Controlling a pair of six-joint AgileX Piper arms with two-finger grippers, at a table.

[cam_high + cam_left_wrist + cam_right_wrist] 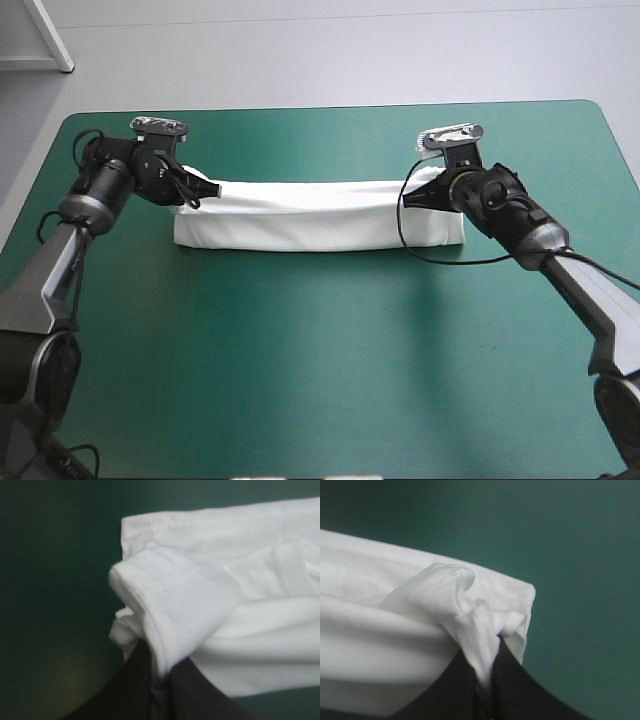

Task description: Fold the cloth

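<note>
The white T-shirt [315, 215] lies as a long folded band across the middle of the teal-green table. My left gripper [205, 188] is at the band's left end, shut on the T-shirt's upper layer there. In the left wrist view the black fingers [130, 690] pinch a hemmed fold of the T-shirt [220, 605]. My right gripper [415, 192] is at the band's right end, shut on the T-shirt too. In the right wrist view a bunched fold of the T-shirt [395, 630] is caught between the fingers [520, 690], with the band's corner just beyond.
Bare teal-green cover [320, 360] stretches between the band and the near edge, and a narrower strip lies behind it toward the far edge [330, 108].
</note>
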